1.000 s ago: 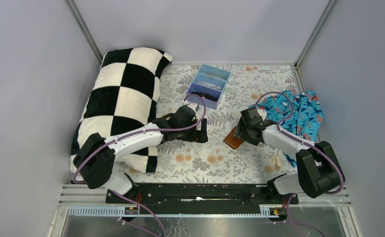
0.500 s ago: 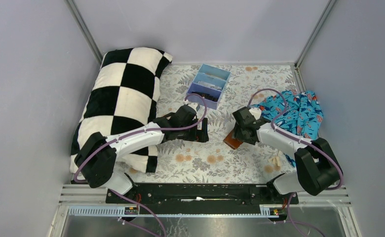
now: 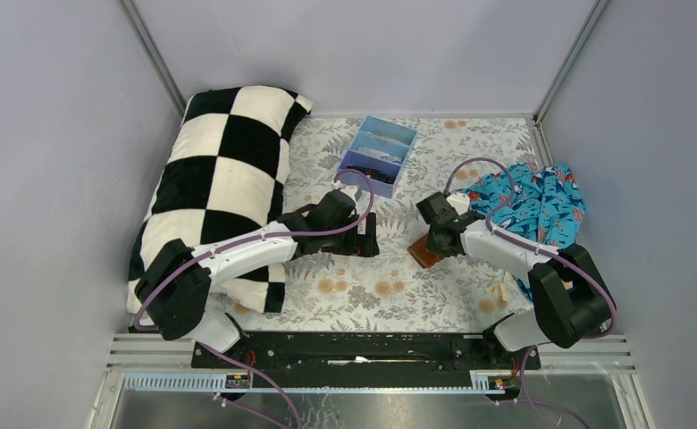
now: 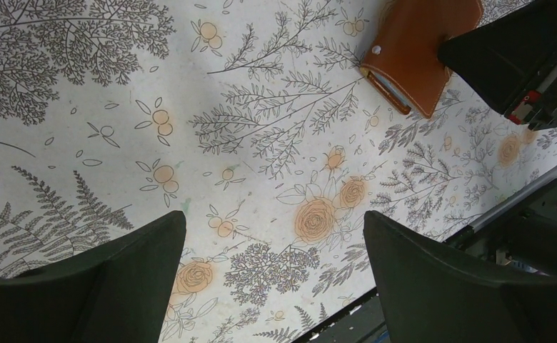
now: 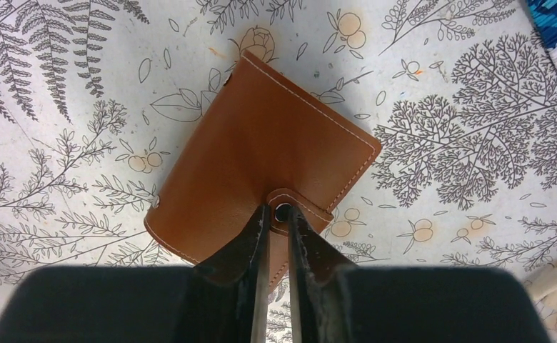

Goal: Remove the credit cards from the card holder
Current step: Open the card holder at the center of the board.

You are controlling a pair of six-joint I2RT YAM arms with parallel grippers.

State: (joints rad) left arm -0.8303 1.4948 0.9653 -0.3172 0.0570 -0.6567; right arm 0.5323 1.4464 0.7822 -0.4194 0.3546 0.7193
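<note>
**Top external view: right arm has closed on the card holder; left arm unchanged**

Top external, compared with a second ago: the right gripper (image 3: 436, 236) has turned slightly and closed its jaws, staying in place. It sits over the right part of the card holder (image 3: 423, 256). The holder itself has not visibly moved. It lies on the floral cover right of centre, well apart from the blue three-compartment tray (image 3: 377, 154) at the back.

Right wrist: the card holder (image 5: 261, 164) lies folded shut, tan face up, stitched edge showing, turned at an angle. The jaws of the right gripper (image 5: 277, 211) were spread earlier. They are now drawn nearly together, with only a slim gap, and pinch the snap tab (image 5: 310, 209) with its metal stud between the tips.

Left wrist: the left gripper (image 4: 272, 221) hangs over bare floral cover with its jaws spread wide, nothing between them. The card holder (image 4: 411, 53) shows at the upper right, clear of these fingers. Pose and opening match the earlier frames.

Unchanged surroundings: checkered pillow (image 3: 220, 170) at the left, blue patterned cloth (image 3: 537, 206) at the right.
</note>
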